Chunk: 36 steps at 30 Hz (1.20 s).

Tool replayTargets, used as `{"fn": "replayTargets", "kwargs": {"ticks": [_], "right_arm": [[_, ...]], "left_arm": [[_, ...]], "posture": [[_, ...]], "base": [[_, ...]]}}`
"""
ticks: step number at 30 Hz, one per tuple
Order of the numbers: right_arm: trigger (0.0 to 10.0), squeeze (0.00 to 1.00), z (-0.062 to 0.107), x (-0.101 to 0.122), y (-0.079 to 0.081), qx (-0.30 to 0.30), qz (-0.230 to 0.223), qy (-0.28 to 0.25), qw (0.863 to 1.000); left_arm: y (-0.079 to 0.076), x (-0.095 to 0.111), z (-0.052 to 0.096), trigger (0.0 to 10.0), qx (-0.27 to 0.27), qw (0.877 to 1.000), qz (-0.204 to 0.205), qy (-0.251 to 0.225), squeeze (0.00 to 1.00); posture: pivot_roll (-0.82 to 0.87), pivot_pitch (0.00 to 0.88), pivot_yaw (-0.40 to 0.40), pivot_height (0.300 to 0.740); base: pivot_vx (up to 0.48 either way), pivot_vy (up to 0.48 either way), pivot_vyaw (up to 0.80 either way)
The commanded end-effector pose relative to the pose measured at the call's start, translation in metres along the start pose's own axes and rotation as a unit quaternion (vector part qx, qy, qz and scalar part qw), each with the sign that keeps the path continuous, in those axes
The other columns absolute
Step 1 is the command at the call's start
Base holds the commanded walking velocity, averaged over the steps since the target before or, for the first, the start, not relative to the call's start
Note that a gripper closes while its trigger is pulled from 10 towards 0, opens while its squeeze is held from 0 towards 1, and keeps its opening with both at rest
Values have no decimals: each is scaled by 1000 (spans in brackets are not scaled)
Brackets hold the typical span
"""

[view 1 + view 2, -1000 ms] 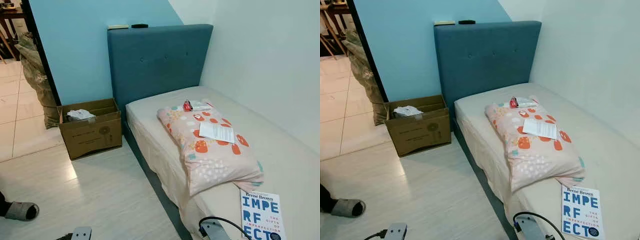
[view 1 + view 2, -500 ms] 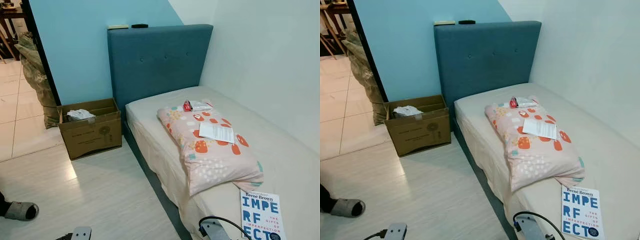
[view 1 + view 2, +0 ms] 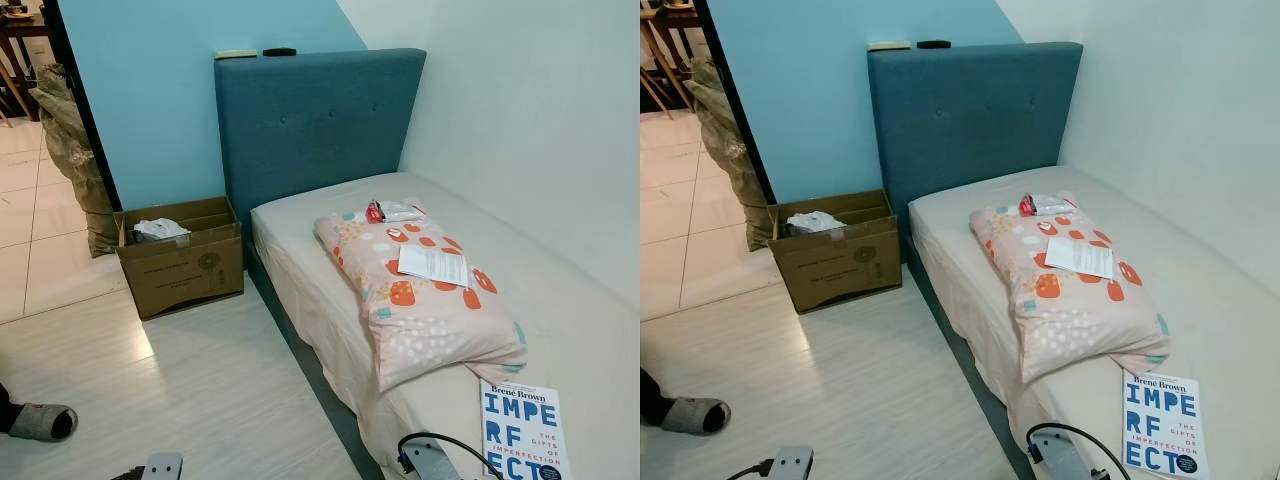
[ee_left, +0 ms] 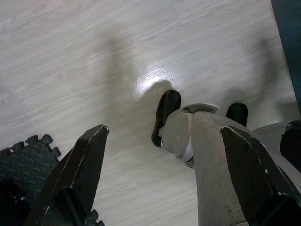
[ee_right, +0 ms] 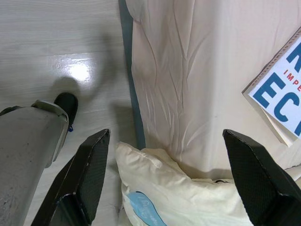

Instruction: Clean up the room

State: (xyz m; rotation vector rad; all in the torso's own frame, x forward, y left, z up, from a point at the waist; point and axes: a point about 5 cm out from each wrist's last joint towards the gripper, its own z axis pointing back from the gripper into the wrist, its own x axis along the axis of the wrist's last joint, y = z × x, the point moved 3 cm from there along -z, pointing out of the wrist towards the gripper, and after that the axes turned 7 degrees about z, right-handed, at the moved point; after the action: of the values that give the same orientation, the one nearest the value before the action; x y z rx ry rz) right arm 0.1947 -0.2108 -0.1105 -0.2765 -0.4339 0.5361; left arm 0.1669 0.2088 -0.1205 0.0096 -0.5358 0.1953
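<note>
A bed (image 3: 560,300) with a blue headboard (image 3: 315,125) stands in the corner, next to a white wall. A pink pillow (image 3: 420,300) with orange and white spots lies on the bed. A white sheet of paper (image 3: 433,264) lies on top of the pillow. A small red and white packet (image 3: 390,211) sits at the pillow's far end, near the headboard. A blue and white book (image 3: 522,430) lies flat on the sheet, just past the near end of the pillow.

On the floor beside the headboard stands an open cardboard box (image 3: 183,258). Some crumpled white paper (image 3: 158,229) is inside it. 2 small flat things rest on top of the headboard, 1 pale and 1 dark. A foot in a gray slipper (image 3: 40,421) shows at the edge of the floor.

The left gripper (image 4: 164,174) hangs low over the pale wood floor, above the robot's own leg and black foot. Its 2 black fingers are spread wide and hold nothing. The right gripper (image 5: 164,174) hangs over the edge of the bed, with the book's corner and a bit of pillow below it. Its 2 fingers are also spread wide and hold nothing.
</note>
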Motion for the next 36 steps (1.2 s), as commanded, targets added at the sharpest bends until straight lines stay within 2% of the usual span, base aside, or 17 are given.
{"fn": "replayTargets", "kwargs": {"ticks": [1, 27, 36], "right_arm": [[10000, 0, 0, 1, -1, 0, 1, -2, 1000], [10000, 0, 0, 7, -2, -2, -4, -8, 1000], [10000, 0, 0, 12, -4, -3, 0, -14, 1000]], "left_arm": [[2, 1, 0, 10000, 2, 1000, 0, 0, 0], [3, 7, -1, 10000, 2, 1000, -2, -5, 0], [1, 12, -1, 10000, 1, 1000, -4, -11, 0]], "posture": [[61, 0, -84, 726], [52, 0, -73, 726], [63, 0, -92, 726]], "base": [[0, 0, 0], [0, 0, 0], [0, 0, 0]]}}
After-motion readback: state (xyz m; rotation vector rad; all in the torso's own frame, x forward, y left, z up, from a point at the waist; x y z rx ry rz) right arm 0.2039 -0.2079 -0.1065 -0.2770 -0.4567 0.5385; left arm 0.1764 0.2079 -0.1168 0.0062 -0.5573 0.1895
